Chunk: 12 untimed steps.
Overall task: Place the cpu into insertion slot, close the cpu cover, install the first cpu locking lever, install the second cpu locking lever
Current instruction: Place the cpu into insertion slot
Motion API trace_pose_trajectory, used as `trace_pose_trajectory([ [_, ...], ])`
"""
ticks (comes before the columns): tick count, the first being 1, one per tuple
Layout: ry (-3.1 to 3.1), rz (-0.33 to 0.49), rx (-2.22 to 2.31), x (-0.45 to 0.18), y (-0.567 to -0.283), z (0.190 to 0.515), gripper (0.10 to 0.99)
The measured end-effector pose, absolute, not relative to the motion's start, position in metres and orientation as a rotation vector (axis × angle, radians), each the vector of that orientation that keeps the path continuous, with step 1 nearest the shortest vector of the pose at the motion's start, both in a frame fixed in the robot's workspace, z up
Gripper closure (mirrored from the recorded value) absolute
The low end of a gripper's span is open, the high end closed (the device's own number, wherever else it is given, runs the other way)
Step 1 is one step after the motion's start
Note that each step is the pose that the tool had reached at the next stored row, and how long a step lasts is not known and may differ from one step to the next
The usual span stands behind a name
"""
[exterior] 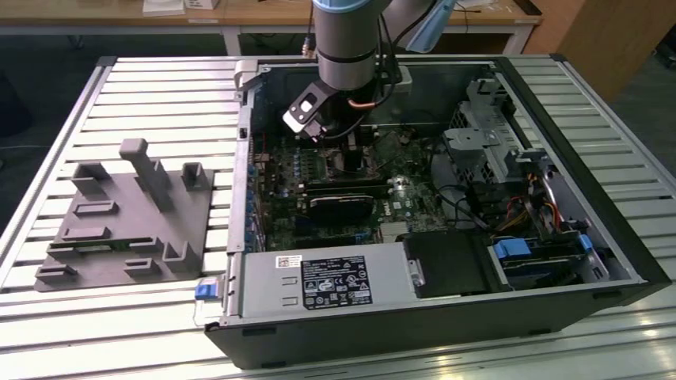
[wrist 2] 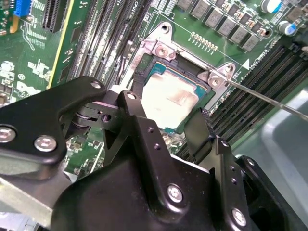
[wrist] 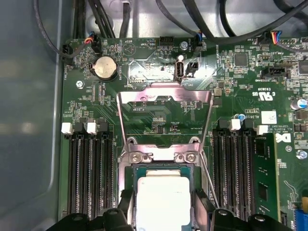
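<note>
My tool [wrist 2: 166, 103] sits low inside the computer case [exterior: 423, 336], in the upper middle of the exterior view. It straddles the cpu [wrist: 162, 199], which lies flat in the insertion slot [wrist 2: 190, 72] directly beneath me. I cannot tell whether I am clamped on the chip or released. The cpu cover [wrist: 163, 95] stands open, hinged just beyond the chip, its frame reaching away from my tool.
</note>
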<state>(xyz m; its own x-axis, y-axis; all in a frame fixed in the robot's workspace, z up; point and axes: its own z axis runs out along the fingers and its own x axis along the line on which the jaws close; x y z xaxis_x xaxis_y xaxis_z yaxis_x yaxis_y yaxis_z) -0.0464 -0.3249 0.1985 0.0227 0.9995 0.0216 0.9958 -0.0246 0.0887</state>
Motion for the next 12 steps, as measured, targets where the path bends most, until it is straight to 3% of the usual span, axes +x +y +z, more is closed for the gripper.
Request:
trace_pose_trajectory([
  [12,2.16,0.12,2.211,-0.046,-0.325,0.216,0.475],
])
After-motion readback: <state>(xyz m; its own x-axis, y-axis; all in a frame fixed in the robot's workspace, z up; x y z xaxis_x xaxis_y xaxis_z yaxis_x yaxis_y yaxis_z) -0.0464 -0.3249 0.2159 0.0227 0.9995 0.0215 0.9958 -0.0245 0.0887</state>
